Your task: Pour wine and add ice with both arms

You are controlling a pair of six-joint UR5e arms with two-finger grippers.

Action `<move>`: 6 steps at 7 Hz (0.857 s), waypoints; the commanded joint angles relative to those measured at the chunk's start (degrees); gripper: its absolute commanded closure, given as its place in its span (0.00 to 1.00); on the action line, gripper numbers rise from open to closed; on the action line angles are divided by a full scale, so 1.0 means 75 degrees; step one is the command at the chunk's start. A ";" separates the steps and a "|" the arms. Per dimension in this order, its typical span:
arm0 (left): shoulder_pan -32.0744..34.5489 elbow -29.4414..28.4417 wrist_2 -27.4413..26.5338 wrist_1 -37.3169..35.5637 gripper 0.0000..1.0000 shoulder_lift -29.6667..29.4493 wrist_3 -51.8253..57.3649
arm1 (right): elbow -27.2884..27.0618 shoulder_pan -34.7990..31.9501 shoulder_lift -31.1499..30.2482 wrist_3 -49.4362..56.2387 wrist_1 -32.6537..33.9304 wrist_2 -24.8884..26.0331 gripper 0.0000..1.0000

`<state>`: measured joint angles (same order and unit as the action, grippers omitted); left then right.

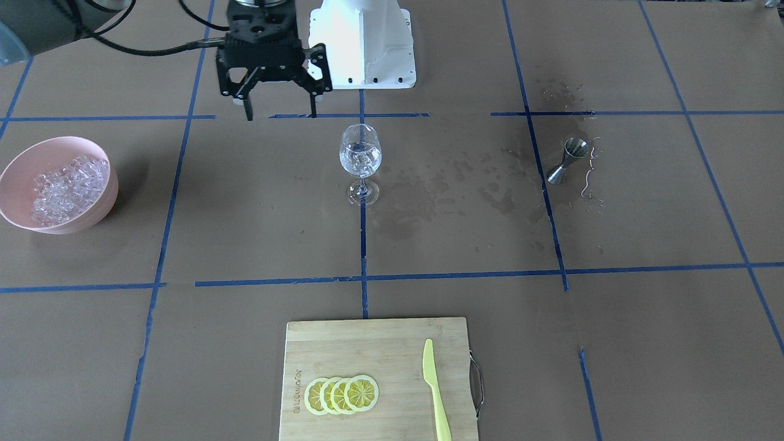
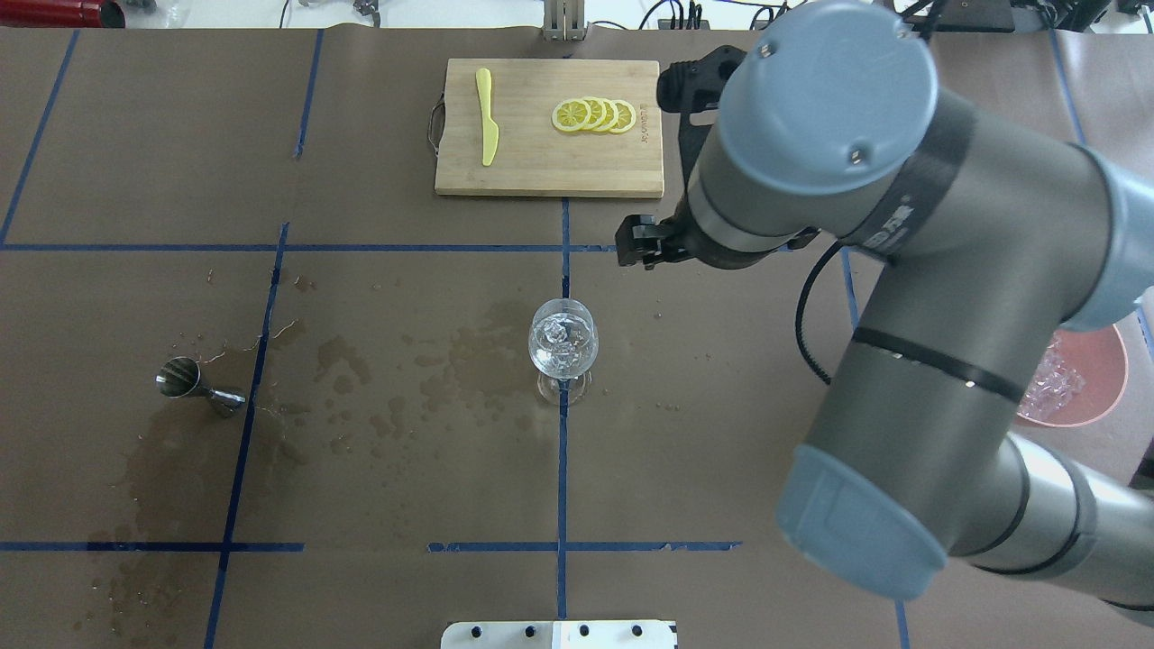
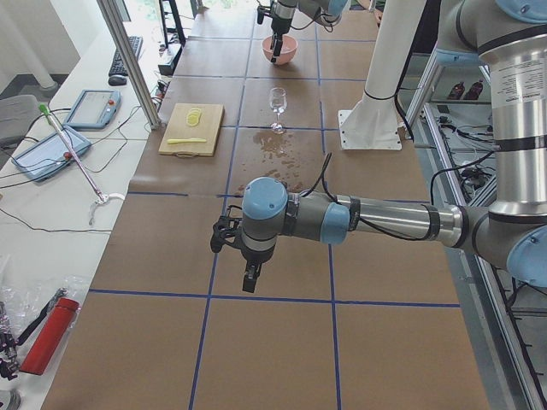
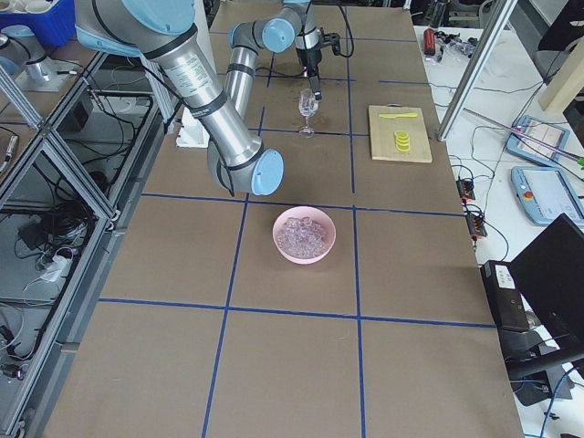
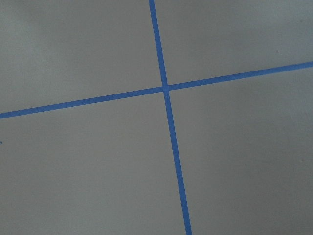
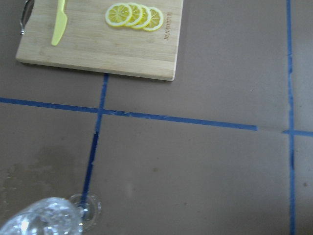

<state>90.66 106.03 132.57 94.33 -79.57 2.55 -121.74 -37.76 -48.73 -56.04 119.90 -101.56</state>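
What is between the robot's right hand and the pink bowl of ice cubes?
Nothing visible. Only bare brown table paper lies between the open black right hand and the small clear ice cubes in the round pink bowl.

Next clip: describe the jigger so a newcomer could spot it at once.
On the brown table, start at the wine glass in the middle and look toward the robot's left, across the wet stains. The jigger sits there beside a blue tape line. It is small, silvery and hourglass-shaped, unlike anything near it.
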 commanded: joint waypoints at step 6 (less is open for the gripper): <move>0.0029 -0.0016 -0.0028 -0.0026 0.00 0.0168 0.0000 | 0.1227 -0.5213 -0.4725 0.8164 -0.1806 -0.3438 0.00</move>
<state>90.95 106.01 132.16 94.30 -78.66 2.55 -117.47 -70.51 -79.10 -5.53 108.41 -124.48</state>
